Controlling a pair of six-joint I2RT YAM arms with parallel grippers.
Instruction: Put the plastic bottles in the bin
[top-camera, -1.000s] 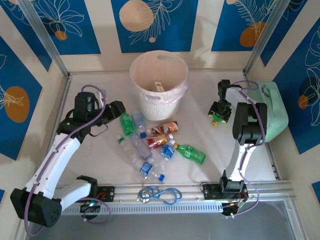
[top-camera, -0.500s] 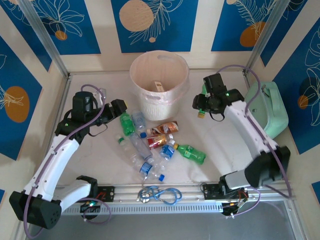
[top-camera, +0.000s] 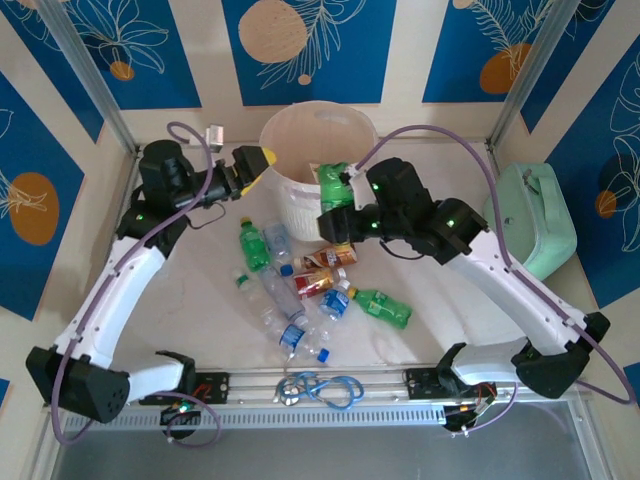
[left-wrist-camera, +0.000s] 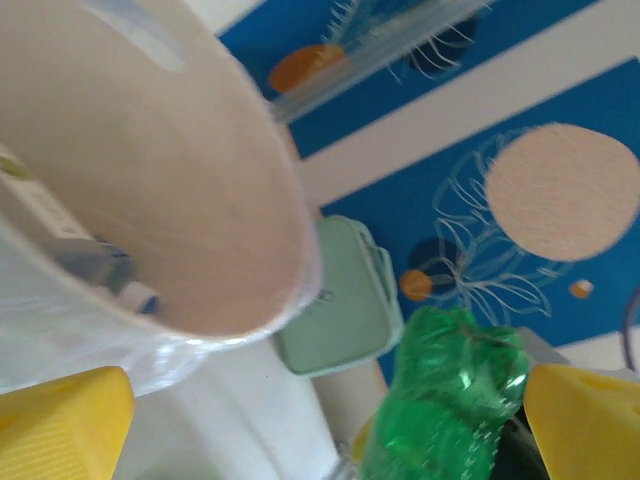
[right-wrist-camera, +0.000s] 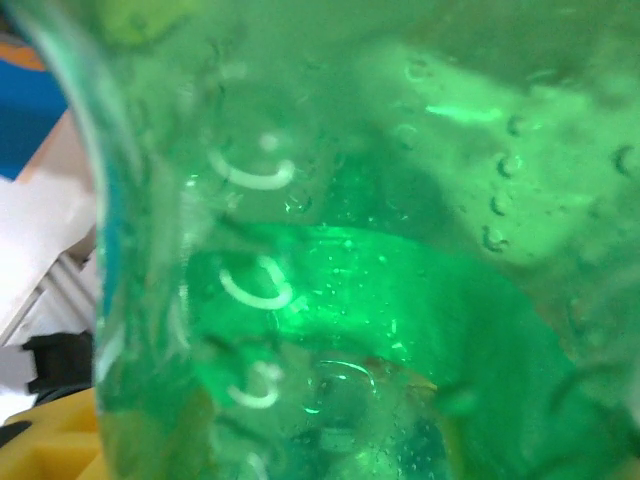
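Green plastic fills most of the right wrist camera's view. The right pincer (top-camera: 336, 200) is clamped on a green bottle (top-camera: 335, 180) and holds it up at the right side of the white bin (top-camera: 300, 208), level with the rim and partly over the opening.

On the opposite side of the rim hangs the left pincer (top-camera: 254, 166). Its 2 yellow fingers (left-wrist-camera: 60, 425) are spread wide, with nothing gripped between them. From its wrist camera the bin's curved wall sits close on the left, and the held bottle shows beyond it.

A loose heap of plastic bottles (top-camera: 300, 290) lies on the tabletop (top-camera: 210, 320) just in front of the bin, between the 2 arms. At its left edge a green one with a yellow cap (top-camera: 253, 245) lies just beside a clear one (top-camera: 278, 242). A bottle with a red-brown label (top-camera: 330, 257) lies nearest the right pincer, below it. Another green bottle on its side (top-camera: 383, 307) marks the heap's right edge. Clear bottles with blue caps (top-camera: 292, 337) lie closest to the arms' bases.

Well off to the right, against the wall, rests a mint-green case (top-camera: 540, 215). I cannot tell for sure what lies inside the bin.
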